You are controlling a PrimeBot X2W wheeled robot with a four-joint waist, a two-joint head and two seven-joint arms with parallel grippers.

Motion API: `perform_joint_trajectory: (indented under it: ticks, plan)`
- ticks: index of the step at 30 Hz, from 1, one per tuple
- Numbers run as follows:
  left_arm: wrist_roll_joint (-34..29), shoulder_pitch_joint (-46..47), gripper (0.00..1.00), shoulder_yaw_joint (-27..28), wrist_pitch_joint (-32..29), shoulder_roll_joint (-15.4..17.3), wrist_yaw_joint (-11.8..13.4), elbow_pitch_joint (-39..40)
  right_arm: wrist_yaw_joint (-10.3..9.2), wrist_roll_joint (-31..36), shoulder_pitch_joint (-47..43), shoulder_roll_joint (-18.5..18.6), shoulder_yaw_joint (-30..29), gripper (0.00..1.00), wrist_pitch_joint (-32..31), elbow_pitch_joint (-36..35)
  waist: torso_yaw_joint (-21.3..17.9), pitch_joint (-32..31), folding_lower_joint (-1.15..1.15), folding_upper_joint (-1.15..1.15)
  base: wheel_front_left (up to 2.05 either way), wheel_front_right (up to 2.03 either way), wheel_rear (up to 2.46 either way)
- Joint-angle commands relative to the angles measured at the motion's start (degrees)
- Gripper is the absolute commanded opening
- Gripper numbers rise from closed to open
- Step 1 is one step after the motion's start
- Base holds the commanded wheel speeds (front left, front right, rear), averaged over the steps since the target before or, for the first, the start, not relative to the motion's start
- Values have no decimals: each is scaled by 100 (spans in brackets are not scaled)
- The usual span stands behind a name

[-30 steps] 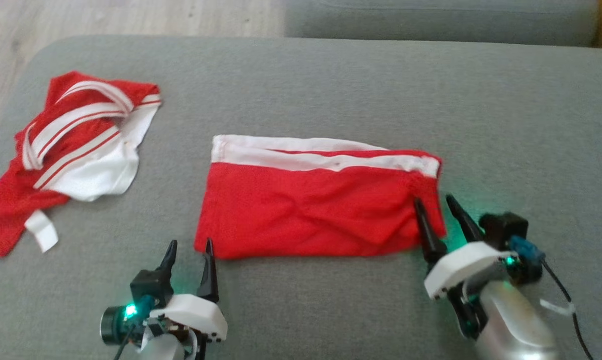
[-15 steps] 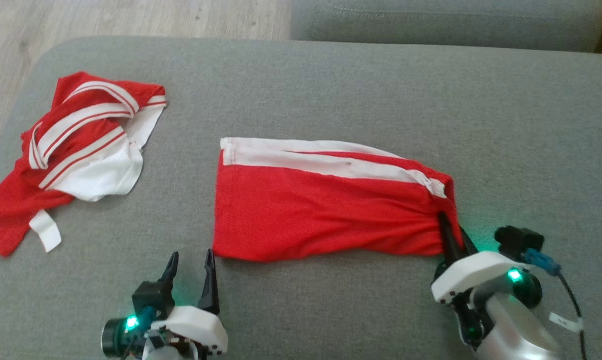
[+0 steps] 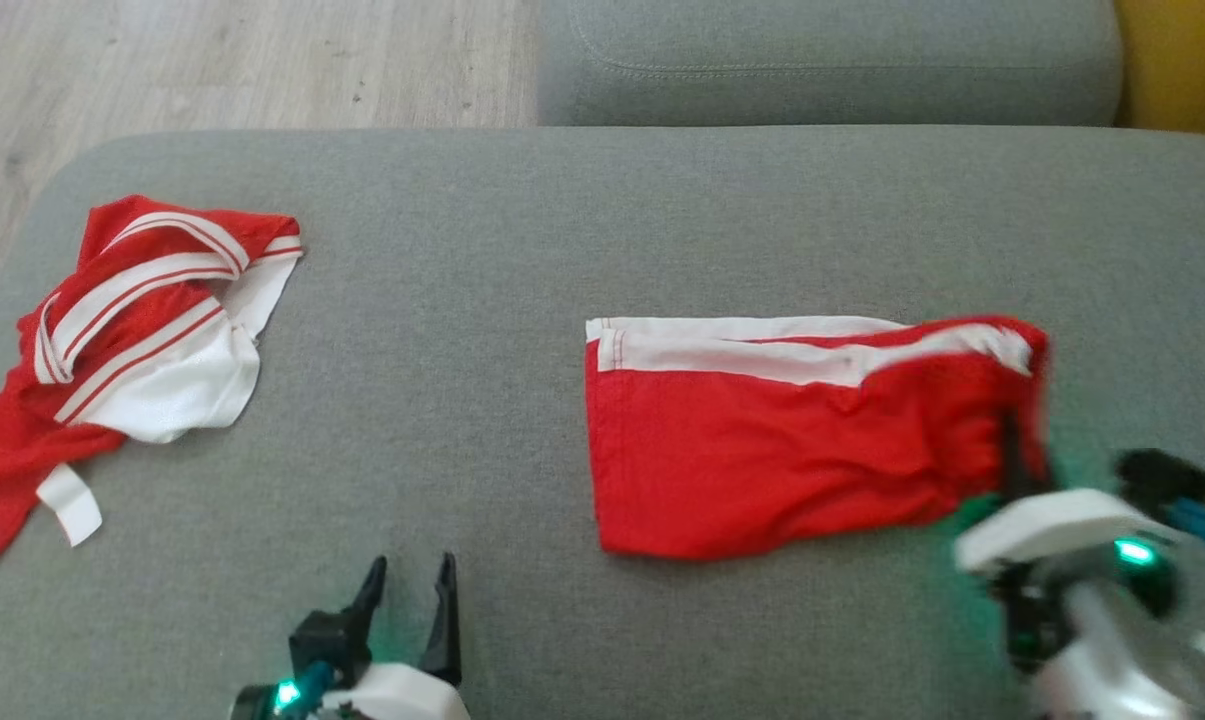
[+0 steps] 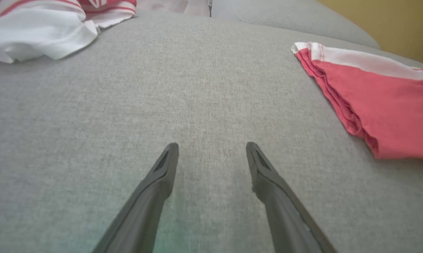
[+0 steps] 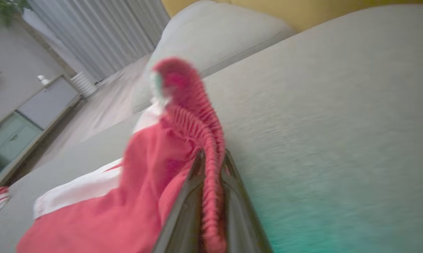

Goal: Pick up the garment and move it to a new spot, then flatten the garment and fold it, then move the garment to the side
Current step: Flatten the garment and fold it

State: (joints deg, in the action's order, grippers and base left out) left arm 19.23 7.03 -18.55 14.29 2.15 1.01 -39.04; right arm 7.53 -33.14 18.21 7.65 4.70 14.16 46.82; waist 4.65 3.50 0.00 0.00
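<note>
Jaws of right gripper (image 5: 213, 154) clamp red garment (image 3: 782, 450) at its right edge; garment lies folded on grey cushion (image 3: 462, 350). Left gripper (image 3: 413, 563) jaws apart, empty, garment well off to their right.

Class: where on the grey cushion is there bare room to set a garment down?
Free: the wide stretch of cushion between the crumpled garment and the folded garment, ahead of the left gripper; also the far strip behind both. Crowded: the right end, where the right gripper pinches the folded garment.
</note>
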Motion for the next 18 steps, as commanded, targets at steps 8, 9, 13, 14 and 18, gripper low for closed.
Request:
perform_joint_trajectory:
  ticks: [8,9,13,14,18]
  plan:
    - [79,126,100,-54,71,73,72,61,-4,-747,168,-443,1639,0,-369,-1129,394,-32,0,0,0,0,0]
    - [72,132,100,-57,71,73,77,49,-4,-810,175,-455,1793,0,-381,-1181,472,-39,0,0,0,0,0]
    - [20,133,100,-71,71,73,57,-19,-4,-892,318,-473,2238,0,-290,-1104,807,-55,0,0,0,0,0]
    - [5,129,100,-75,71,73,49,-38,-4,-918,362,-474,2346,0,-262,-1044,884,-65,0,0,0,0,0]
    - [-91,120,100,-31,71,73,30,-85,-4,-992,539,-476,2720,100,-117,-783,1082,-76,0,0,0,0,0]
